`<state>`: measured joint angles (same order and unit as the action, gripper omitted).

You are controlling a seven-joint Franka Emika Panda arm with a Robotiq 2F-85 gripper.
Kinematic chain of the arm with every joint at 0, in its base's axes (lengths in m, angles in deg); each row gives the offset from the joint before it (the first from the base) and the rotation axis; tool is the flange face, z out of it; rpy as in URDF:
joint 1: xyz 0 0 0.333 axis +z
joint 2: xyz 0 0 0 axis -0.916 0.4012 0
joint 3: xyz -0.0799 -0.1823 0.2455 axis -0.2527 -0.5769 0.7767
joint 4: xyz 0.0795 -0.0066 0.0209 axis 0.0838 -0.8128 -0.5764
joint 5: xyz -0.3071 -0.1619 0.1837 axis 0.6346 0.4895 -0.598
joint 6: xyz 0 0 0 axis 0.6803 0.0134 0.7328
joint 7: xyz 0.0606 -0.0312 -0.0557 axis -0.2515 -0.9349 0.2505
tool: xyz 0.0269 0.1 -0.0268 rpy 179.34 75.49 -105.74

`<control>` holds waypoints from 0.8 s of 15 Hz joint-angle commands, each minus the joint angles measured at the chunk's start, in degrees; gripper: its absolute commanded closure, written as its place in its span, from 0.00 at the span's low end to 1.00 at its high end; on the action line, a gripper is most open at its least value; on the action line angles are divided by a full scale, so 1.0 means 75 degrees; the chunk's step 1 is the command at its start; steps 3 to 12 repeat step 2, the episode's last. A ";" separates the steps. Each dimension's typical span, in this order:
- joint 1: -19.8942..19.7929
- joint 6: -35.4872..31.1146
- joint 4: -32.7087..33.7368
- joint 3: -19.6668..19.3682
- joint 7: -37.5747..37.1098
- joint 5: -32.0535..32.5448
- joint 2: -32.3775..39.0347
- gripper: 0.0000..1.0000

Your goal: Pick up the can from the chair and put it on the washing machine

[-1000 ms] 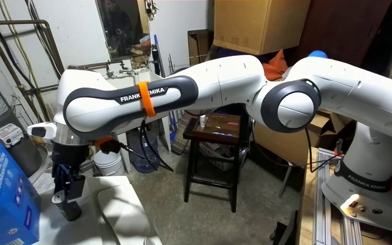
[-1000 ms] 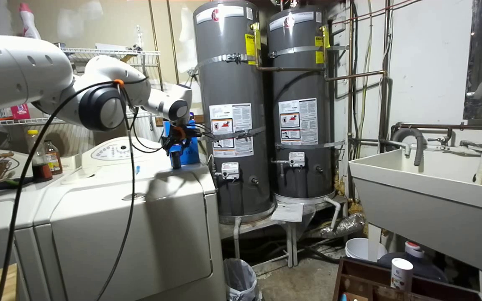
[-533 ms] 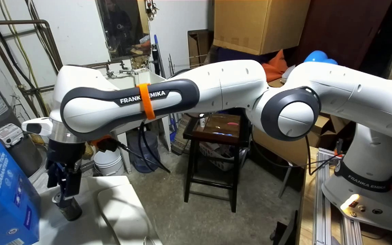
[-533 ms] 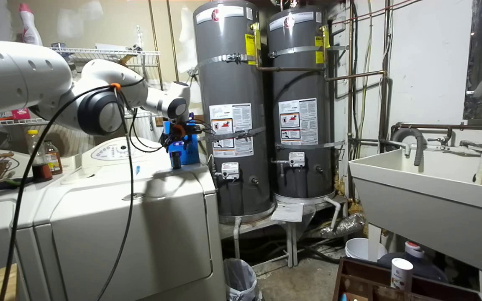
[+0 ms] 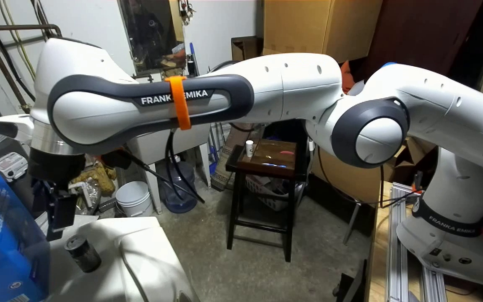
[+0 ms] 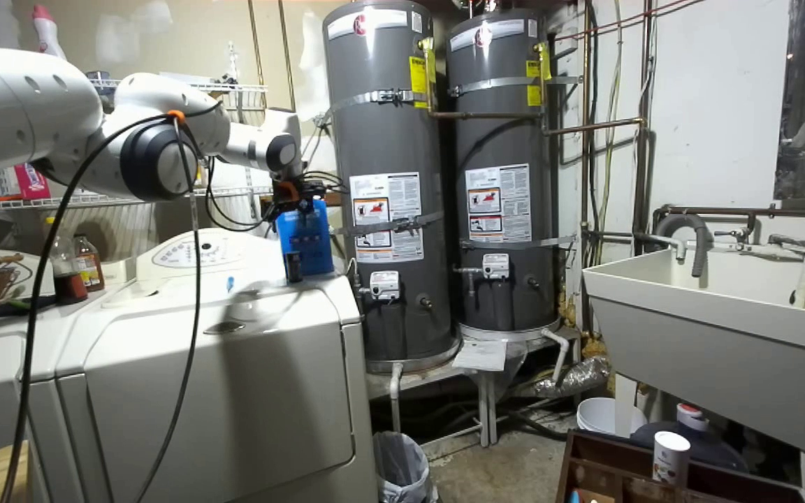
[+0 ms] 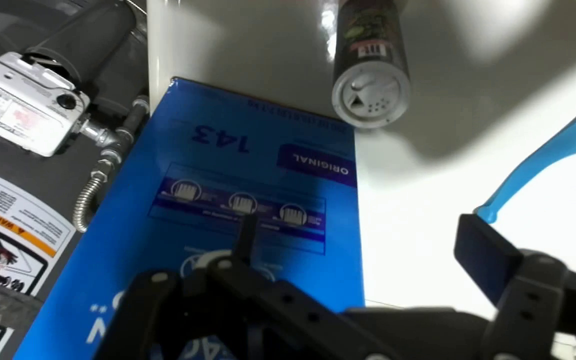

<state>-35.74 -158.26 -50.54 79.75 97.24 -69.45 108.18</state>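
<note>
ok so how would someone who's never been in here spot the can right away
Find the big white washing machine with a tall blue box standing on its top. The can stands upright beside that box. It is the short, dark cylinder with a round grey lid, unlike the bright, flat-sided box or the white canister on the chair.

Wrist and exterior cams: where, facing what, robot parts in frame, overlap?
Wrist view: behind the open tool, looking down past it at can and blue box; robot parts: tool only.
An exterior view: beside the arm, facing across to chair and sink; robot parts: base, arm, tool.
An exterior view: before the washing machine, facing its front and two water heaters; robot parts: arm, tool.
Both exterior views show washing machine, chair, sink.
</note>
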 commanded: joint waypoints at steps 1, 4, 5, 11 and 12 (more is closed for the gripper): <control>0.0033 -0.0076 -0.0185 -0.0040 -0.0095 0.0014 -0.0172 0.00; 0.0046 -0.0076 -0.0187 -0.0031 -0.0092 0.0012 -0.0181 0.00; 0.0046 -0.0076 -0.0187 -0.0031 -0.0092 0.0012 -0.0181 0.00; 0.0046 -0.0076 -0.0187 -0.0031 -0.0092 0.0012 -0.0181 0.00; 0.0046 -0.0076 -0.0187 -0.0031 -0.0092 0.0012 -0.0181 0.00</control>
